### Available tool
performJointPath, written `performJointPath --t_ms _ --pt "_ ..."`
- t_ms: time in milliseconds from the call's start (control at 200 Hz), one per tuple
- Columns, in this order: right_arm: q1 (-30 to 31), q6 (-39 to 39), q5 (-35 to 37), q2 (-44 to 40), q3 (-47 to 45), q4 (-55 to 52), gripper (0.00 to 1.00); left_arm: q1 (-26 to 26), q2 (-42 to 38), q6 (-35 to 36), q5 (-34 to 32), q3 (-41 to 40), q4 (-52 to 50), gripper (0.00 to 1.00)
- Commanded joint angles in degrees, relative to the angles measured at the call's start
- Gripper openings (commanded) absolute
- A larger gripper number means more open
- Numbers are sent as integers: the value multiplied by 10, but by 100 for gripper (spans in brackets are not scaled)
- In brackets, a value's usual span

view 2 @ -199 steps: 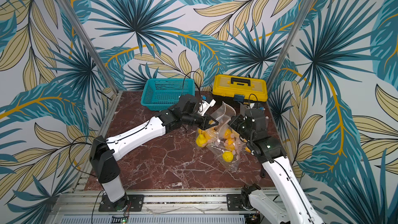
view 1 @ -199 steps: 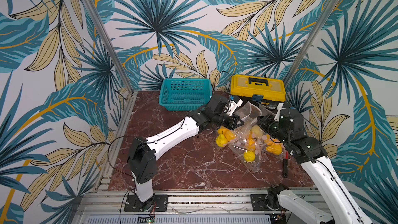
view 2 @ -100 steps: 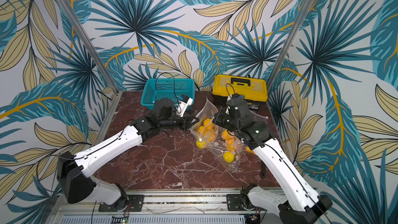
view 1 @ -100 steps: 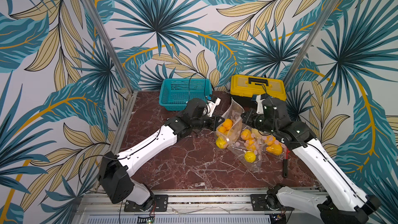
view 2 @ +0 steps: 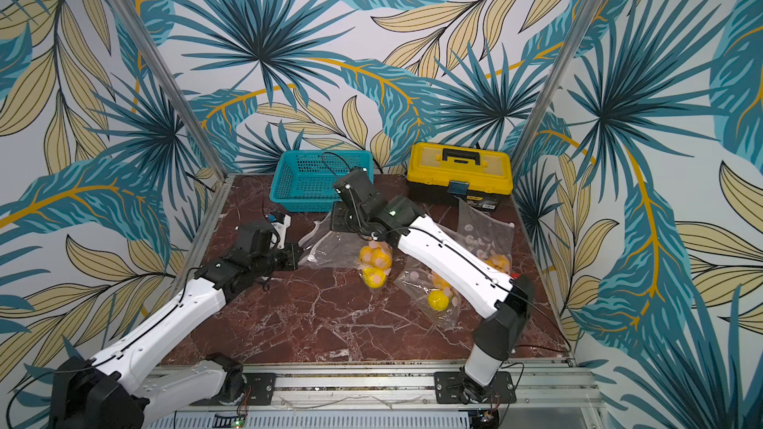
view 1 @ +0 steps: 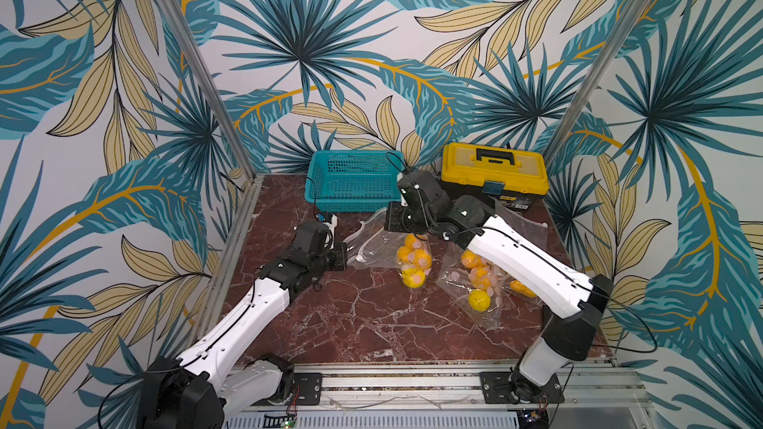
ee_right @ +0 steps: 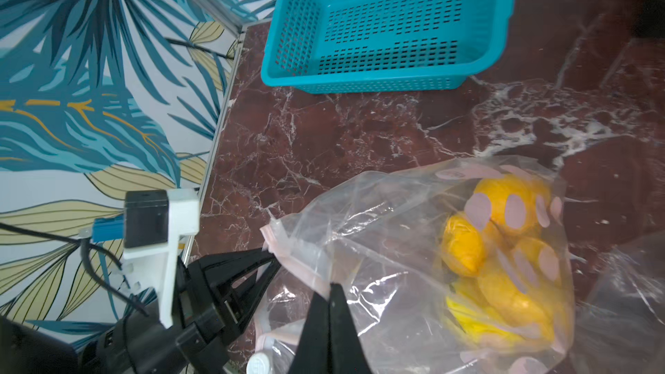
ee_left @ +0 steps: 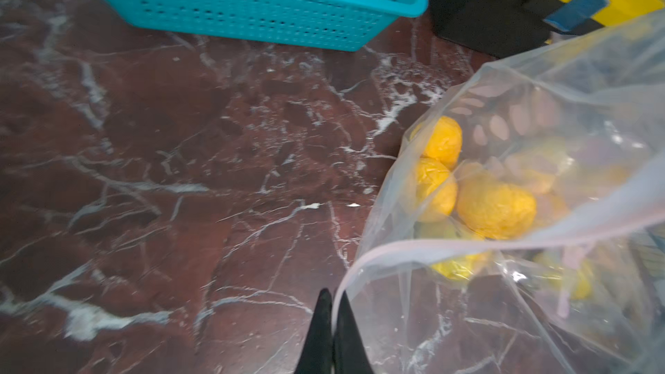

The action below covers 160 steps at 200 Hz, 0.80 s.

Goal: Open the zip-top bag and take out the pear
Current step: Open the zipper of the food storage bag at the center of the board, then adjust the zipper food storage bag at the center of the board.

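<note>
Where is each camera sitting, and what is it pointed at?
Top views: high at the front, looking down on both arms, the zip-top bag and the table.
Left wrist: behind the shut left gripper pinching the bag's rim.
Right wrist: behind the shut right gripper on the bag.
Shared: teal basket.

A robot test cell, not a home or shop — a small marble-patterned table [view 1: 371, 323] boxed in by flat panels [view 1: 330, 35] printed with palm leaves and held at the corners by bare aluminium posts [view 1: 194, 63]. Two white-and-black arms [view 1: 247, 315] bolted to a metal rail [view 1: 413, 381] along the front edge, loose cables trailing. Props only on the table — a teal basket [view 1: 351, 183], a yellow toolbox [view 1: 493, 171].
</note>
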Motion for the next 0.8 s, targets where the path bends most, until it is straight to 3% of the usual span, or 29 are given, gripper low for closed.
performJointPath --t_ms 0,85,155,421,481,556,671,796 --pt "17 -32 -30 64 81 -47 0 47 -10 3 -32 -28 -44 1" --pt "17 -40 -53 102 104 -54 0 79 -8 13 22 -26 -50 27" --pt "17 -49 -75 123 112 -53 0 89 -9 27 52 5 -84 42" --pt "17 -67 -124 153 119 -31 0 95 -98 75 64 78 -152 65" --pt "16 -67 -131 155 116 -23 0 101 -124 80 85 86 -151 65" --pt "16 -64 -141 155 115 -14 0 108 -133 75 120 100 -150 53" --pt "15 -51 -155 141 105 9 0 109 -104 53 191 90 -117 38" --pt "15 -36 -172 113 79 42 0 109 -64 15 281 60 -41 29"
